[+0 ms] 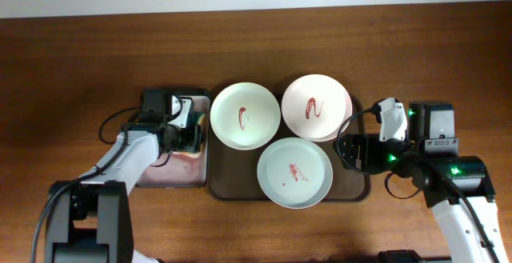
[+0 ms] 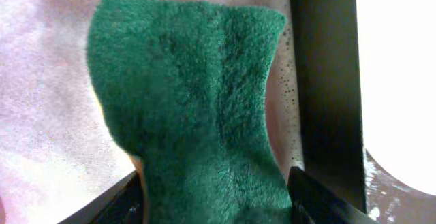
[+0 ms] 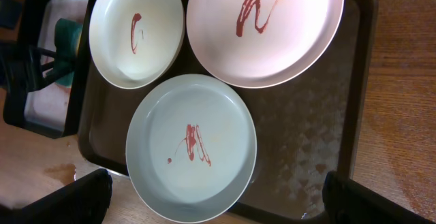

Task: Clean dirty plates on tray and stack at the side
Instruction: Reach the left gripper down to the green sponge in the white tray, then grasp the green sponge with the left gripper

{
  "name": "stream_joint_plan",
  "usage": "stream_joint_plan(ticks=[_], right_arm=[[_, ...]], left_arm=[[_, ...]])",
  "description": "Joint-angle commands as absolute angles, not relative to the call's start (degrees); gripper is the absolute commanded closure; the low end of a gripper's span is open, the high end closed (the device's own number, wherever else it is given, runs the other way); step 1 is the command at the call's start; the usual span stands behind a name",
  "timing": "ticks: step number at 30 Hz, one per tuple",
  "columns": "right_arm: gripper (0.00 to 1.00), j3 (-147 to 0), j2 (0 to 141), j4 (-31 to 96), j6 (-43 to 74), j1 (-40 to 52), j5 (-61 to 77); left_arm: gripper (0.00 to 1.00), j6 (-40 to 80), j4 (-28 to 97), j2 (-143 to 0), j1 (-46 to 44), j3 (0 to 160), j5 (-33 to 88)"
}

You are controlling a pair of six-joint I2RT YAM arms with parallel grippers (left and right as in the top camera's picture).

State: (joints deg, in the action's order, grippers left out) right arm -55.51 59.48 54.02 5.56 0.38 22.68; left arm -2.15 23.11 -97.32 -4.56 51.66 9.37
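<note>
Three plates lie on the dark brown tray [image 1: 230, 180]: a white one [image 1: 245, 116] at the back left, a white one [image 1: 317, 107] at the back right, and a pale greenish one [image 1: 294, 172] in front. Each has a red sauce squiggle. My left gripper [image 2: 214, 198] is closing on a green sponge [image 2: 191, 94] over the black basin [image 1: 171, 177] left of the tray. My right gripper [image 1: 356, 151] is open and empty above the tray's right edge. In the right wrist view its fingers [image 3: 218, 203] straddle the greenish plate [image 3: 191, 152] from above.
The basin holds pinkish liquid [image 2: 48, 115] and stands against the tray's left rim. Bare wood-grain tabletop [image 1: 80, 63] lies to the left, right and behind. A small wet spot [image 3: 61, 173] is on the table by the tray's corner.
</note>
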Motion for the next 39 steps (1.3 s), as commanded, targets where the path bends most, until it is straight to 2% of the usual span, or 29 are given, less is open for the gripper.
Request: stream_joint_plan(ticks=[1, 2, 3, 4, 5, 12, 13, 14, 15, 19, 25, 28, 36, 38, 39], right_arm=[[0.0, -56.64, 59.61, 54.06, 5.43, -0.01, 23.59], [0.0, -56.64, 59.61, 54.06, 5.43, -0.03, 23.59], [0.0, -56.64, 59.61, 54.04, 5.43, -0.01, 23.59], [0.0, -56.64, 59.61, 54.04, 5.43, -0.01, 23.59], [0.0, -56.64, 59.61, 54.04, 5.43, -0.03, 23.59], [0.0, -56.64, 59.64, 54.06, 5.41, -0.03, 23.57], [0.0, -56.64, 59.64, 54.08, 5.41, -0.01, 23.57], [0.0, -56.62, 59.64, 54.17, 5.41, -0.01, 23.57], [0.0, -56.6, 59.7, 54.26, 5.41, -0.01, 23.57], [0.0, -56.58, 60.86, 54.33, 5.41, -0.01, 23.59], [0.0, -56.58, 62.67, 54.37, 5.41, -0.01, 23.62], [0.0, -56.58, 62.74, 54.35, 5.41, -0.01, 23.59], [0.0, -56.58, 62.74, 54.48, 5.41, -0.01, 23.59], [0.0, -56.58, 62.74, 54.48, 5.41, -0.01, 23.59], [0.0, -56.58, 62.74, 54.48, 5.41, -0.01, 23.59]], left_arm=[[0.43, -2.15, 24.34, -100.14, -7.29, 52.53, 4.25], [0.56, -2.17, 24.73, -100.18, -7.77, 52.53, 3.38], [0.78, -2.15, 24.93, -100.18, -7.9, 52.53, 2.79], [0.94, -2.15, 25.17, -100.16, -7.88, 52.56, 2.61], [1.0, -2.15, 25.58, -100.16, -7.84, 52.56, 2.5], [1.0, -2.15, 28.99, -97.17, -7.81, 55.22, 0.97], [0.78, -2.17, 29.23, -96.4, -7.73, 55.7, 0.6], [0.38, -2.15, 29.17, -95.83, -7.73, 55.83, 0.6], [0.21, -2.15, 29.17, -95.72, -7.73, 55.83, 0.6], [0.09, -2.17, 28.82, -95.88, -7.73, 55.51, 0.6], [0.11, -2.15, 24.1, -95.88, -7.73, 55.46, 0.62], [0.16, -2.17, 20.82, -96.23, -7.73, 55.44, 0.6], [0.16, -2.15, 18.52, -100.79, -7.73, 55.44, 0.62], [0.35, -2.17, 17.78, -101.65, -7.75, 55.44, 0.62], [0.52, -2.15, 17.39, -101.69, -7.73, 55.44, 0.64]])
